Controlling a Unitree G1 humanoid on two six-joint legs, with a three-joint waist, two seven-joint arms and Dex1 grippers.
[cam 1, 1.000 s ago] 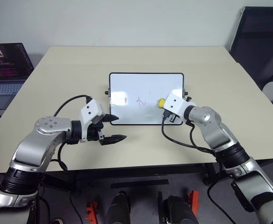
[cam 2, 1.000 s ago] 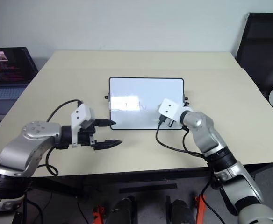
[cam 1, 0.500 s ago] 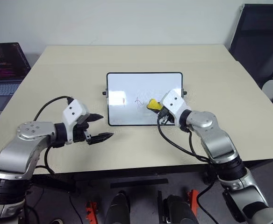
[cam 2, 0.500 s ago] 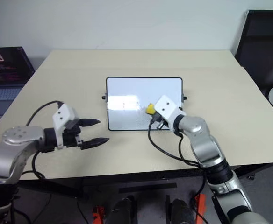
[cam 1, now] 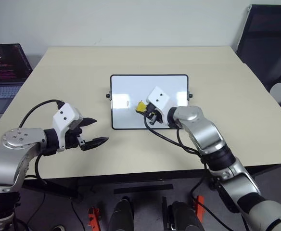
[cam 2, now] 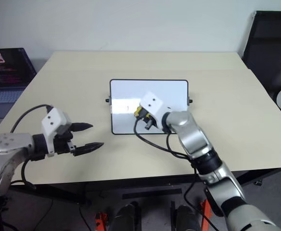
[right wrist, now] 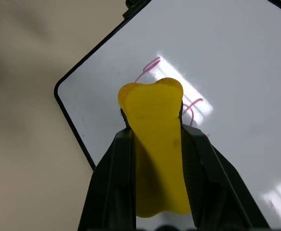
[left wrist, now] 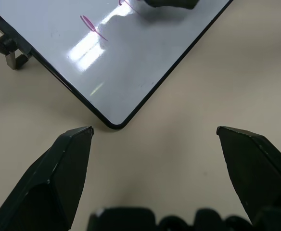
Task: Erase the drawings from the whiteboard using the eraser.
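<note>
The whiteboard (cam 1: 149,101) stands mid-counter (cam 1: 227,96), bare counter all around it. The right claw (cam 1: 144,109) grips the yellow eraser (cam 1: 141,107) over the board's middle, by the drawings (right wrist: 150,67). The left claw (cam 1: 93,131) hangs wide off the board's near-left corner. A laptop (cam 1: 3,67) sits far left, a chair (cam 1: 268,43) far right.

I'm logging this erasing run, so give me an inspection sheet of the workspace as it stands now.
Surface: beige table, whiteboard propped at a tilt near its middle.
Job's things: eraser, yellow, over the board's middle; drawings, a squiggle just past the eraser's tip, a single stroke further left.
Clutter: nothing seen on the table besides the board.
Grippers: right pincer shut on the eraser; left pincer open, empty, over bare table off the board's near left corner.
Cables: black cables loop from both wrists, the right one sagging onto the table.
Surroundings: open laptop to the left, black chair to the right.
</note>
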